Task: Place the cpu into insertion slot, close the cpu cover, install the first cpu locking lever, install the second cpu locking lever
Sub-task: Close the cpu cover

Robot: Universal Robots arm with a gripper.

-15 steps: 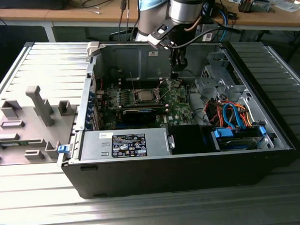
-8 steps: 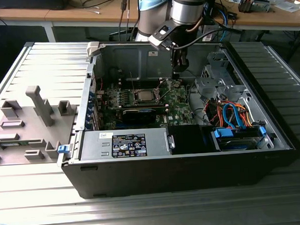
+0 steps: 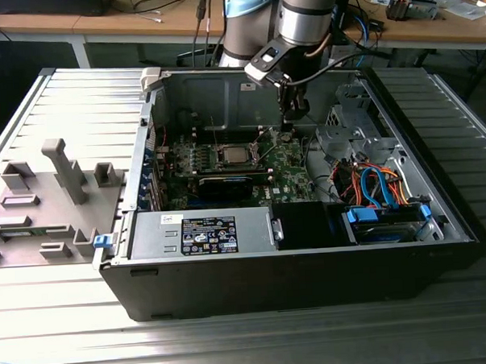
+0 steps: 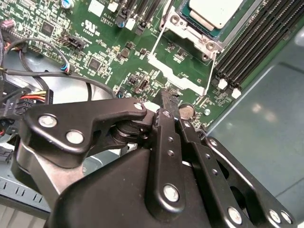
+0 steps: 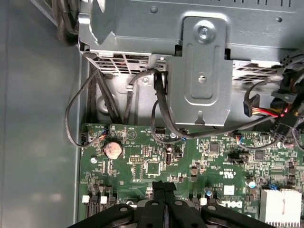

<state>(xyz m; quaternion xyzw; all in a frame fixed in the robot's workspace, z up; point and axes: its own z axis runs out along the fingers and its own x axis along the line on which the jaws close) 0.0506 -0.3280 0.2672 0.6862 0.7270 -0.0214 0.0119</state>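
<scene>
One claw (image 3: pixel 292 122) hangs from the arm inside the open computer case (image 3: pixel 312 284), which lies on a ribbed metal tabletop (image 3: pixel 234 343). The claw is low over the green motherboard (image 3: pixel 295 176), just to the exterior view's right of the insertion slot (image 4: pixel 176 24).

In both wrist views the claw (image 4: pixel 166 96) (image 5: pixel 164 186) has its two black fingers (image 5: pixel 158 192) pressed together with nothing between them.

The cpu (image 3: pixel 230 156) (image 4: pixel 216 12) lies flat in the insertion slot with its dull silver top facing up.

The cpu cover (image 4: pixel 175 71) looks lifted off the slot rather than flat on the chip. Its thin sides run out from the slot's edge, and its far bar ends just beside the claw tips. I cannot tell whether the tips touch it.

A round coin battery (image 5: pixel 113 149) (image 4: pixel 186 111) sits on the board near the fingers. Long black memory slots (image 4: pixel 256 42) run alongside the insertion slot.

In the exterior view a grey power supply (image 3: pixel 201 232) lies along the near side of the case. A drive bay with blue latches (image 3: pixel 386 220) is to its right. A grey plastic fixture (image 3: pixel 50 190) stands on the tabletop, right beside the case on the exterior view's left.
</scene>
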